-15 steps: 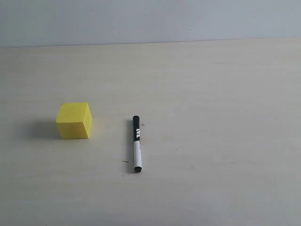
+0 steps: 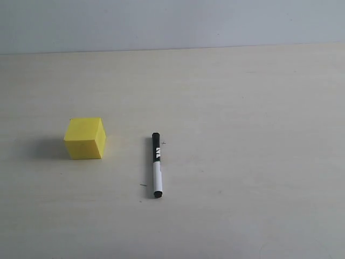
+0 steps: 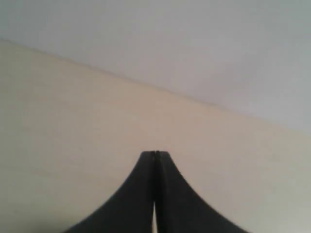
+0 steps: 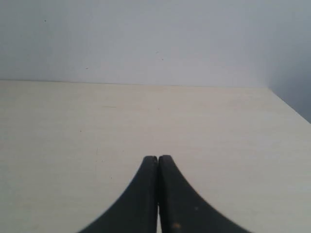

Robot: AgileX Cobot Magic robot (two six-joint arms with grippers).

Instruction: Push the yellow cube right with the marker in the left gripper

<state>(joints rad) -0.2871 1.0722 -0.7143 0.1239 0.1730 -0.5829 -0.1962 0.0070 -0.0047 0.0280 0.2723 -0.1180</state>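
The small matte yellow cube point(image 2: 84, 138) sits left of centre on the pale surface point(image 2: 242, 135). The slim black-and-white marker point(image 2: 157, 164) lies near its right, not touching. The black left pincer point(image 3: 155, 153) is clenched, seemingly empty in its blurry view; the right pincer point(image 4: 158, 158) is clenched on nothing.

White lettering on the black half of the marker point(image 2: 157, 164), too small to read. No other text legible in any view.
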